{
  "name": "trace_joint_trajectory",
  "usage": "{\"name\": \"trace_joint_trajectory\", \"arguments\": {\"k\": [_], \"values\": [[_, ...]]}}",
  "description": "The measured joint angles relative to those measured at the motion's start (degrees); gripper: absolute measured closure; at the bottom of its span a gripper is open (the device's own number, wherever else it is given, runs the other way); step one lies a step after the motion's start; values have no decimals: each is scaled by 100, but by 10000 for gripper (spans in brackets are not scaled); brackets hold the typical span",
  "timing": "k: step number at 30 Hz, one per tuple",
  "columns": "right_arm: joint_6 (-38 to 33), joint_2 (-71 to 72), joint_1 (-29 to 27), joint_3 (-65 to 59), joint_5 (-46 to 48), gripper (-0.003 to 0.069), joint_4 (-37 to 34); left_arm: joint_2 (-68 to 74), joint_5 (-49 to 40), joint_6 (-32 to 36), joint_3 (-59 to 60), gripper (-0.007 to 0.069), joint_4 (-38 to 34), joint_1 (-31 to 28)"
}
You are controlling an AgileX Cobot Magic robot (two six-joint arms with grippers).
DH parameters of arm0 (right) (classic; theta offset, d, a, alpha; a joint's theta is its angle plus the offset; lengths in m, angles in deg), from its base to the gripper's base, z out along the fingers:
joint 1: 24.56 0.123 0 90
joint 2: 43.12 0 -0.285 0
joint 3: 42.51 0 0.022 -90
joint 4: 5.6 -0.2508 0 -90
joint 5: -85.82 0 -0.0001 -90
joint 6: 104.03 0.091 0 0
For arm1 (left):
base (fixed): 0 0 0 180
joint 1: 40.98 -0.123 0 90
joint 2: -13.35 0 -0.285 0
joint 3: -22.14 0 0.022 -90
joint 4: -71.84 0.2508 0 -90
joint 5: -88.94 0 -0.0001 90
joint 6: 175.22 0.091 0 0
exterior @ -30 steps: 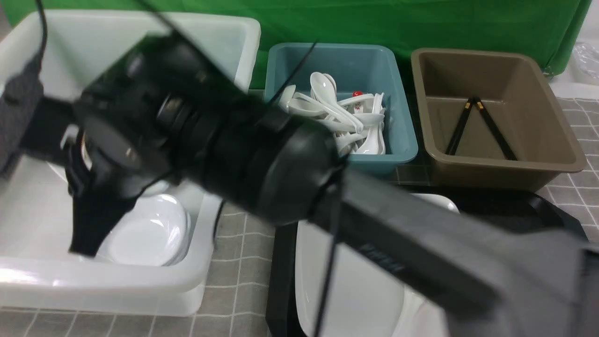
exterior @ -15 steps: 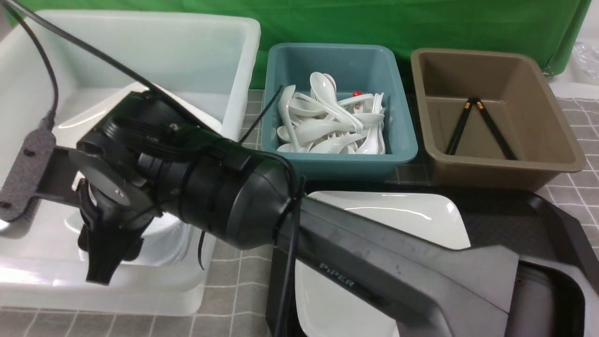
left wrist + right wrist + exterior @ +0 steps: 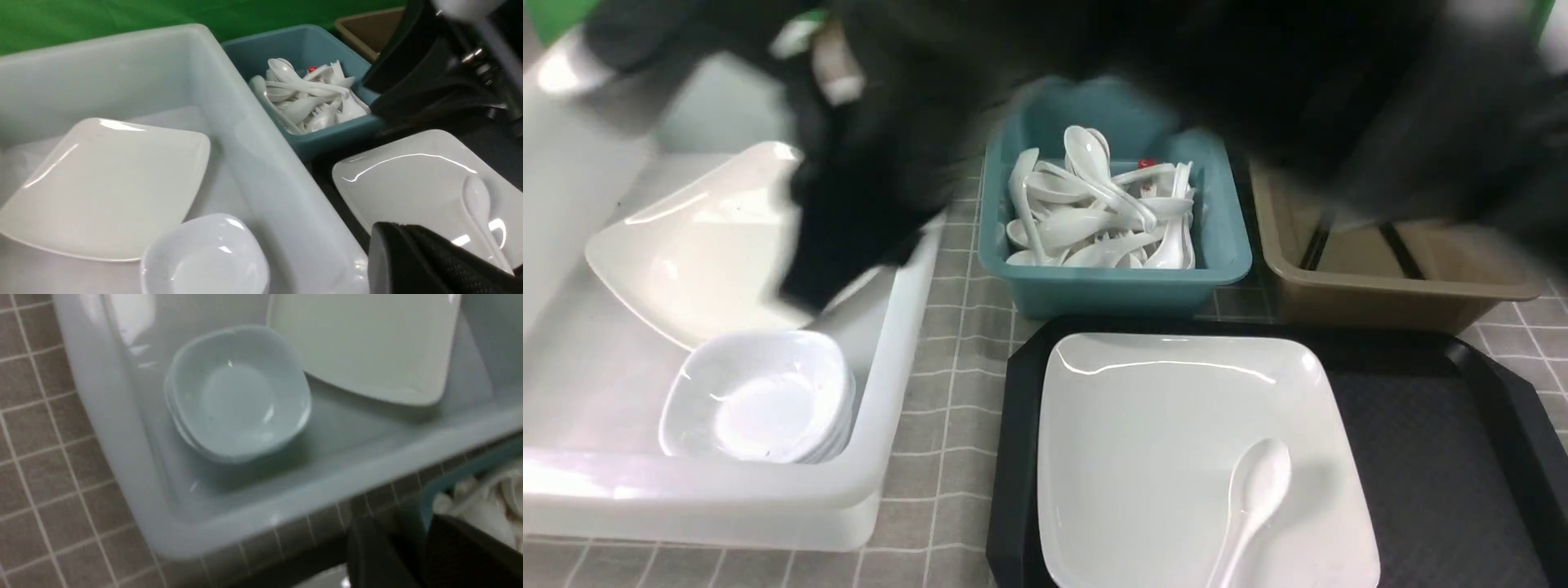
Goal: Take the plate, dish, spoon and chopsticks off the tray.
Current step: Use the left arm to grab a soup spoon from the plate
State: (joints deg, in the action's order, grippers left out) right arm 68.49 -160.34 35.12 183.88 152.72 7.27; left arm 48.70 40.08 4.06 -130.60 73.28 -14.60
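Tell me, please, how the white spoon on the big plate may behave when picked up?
The spoon looks glossy, so it may slip in a grip. Its thick moulded body probably will not bend. Lying on the equally glossy plate, it could skid if nudged.

From the front we look forward and down over the tray [image 3: 1421, 457], white tub [image 3: 686, 490] and teal tub [image 3: 1111, 290]. Our left wrist camera sits close, facing both tubs. Our right wrist camera peers steeply into the white tub, shared by all three.
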Motion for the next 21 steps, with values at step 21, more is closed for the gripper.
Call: {"name": "trace_joint_trajectory", "arguments": {"k": [21], "values": [[2044, 7355, -1785, -7302, -278, 566, 18, 6158, 529, -6, -1428, 603, -1002, 2628]]}}
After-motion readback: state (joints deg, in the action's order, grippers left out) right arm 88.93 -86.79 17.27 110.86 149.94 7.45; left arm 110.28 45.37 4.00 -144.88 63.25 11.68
